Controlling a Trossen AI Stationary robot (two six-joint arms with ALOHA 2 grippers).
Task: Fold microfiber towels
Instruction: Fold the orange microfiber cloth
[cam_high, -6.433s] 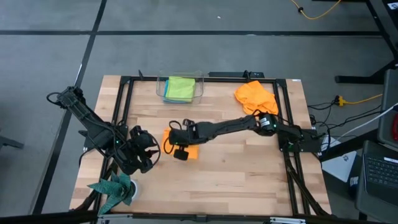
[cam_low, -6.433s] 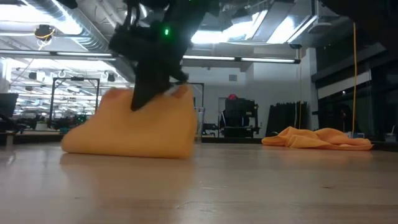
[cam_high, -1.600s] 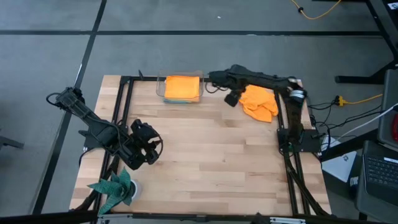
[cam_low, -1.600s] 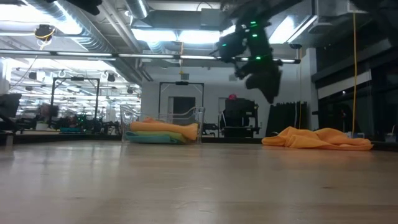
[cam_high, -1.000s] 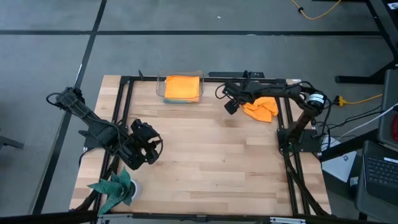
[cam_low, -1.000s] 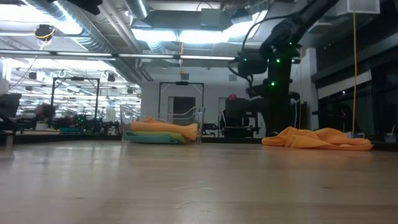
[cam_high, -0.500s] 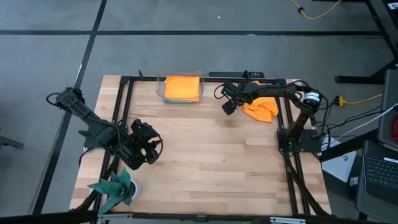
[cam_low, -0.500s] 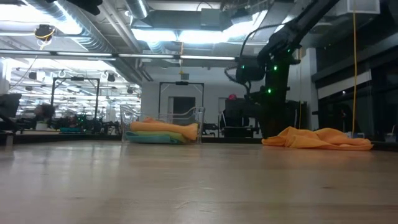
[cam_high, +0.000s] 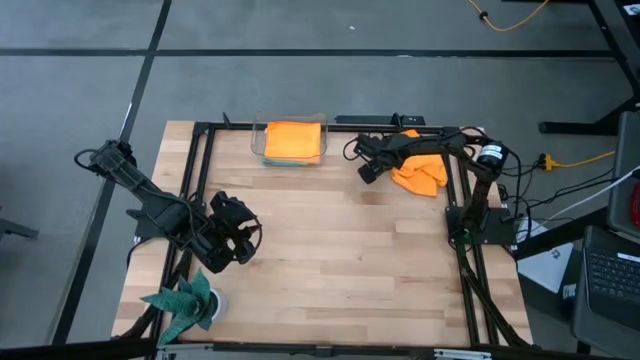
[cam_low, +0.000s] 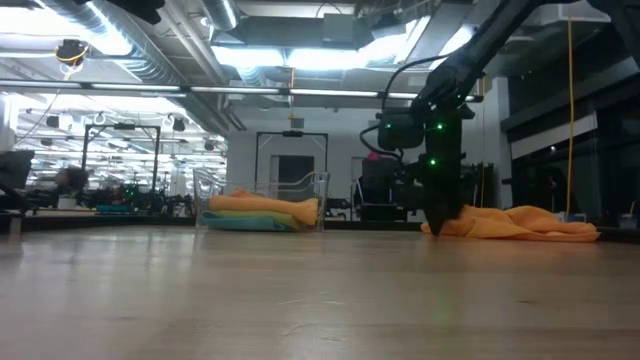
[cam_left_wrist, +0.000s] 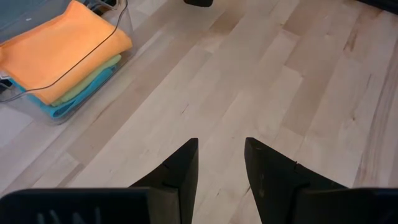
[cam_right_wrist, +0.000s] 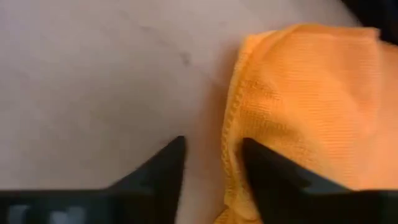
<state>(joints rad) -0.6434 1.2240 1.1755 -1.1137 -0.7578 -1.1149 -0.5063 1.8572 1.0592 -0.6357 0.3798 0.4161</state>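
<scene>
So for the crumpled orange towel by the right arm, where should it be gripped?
Pinch the orange towel at its stitched hem, coming down from above on the side that faces the table's middle. That edge lies exposed on bare wood, while the rest is bunched. The right gripper already straddles it, one finger on each side.

Floor: grey concrete floor (cam_high: 300, 70) crossed by dark straight seams.
Bench: pale wooden plank bench (cam_high: 340, 260) edged by a black metal frame (cam_high: 200, 150).
Ceiling: exposed silver ducts (cam_low: 130, 50) and long bright light panels (cam_low: 280, 55).
Far wall: dark doorway frame (cam_low: 292, 170) at mid-room.
Cables: yellow cable (cam_high: 580, 158) lying on the floor.
</scene>
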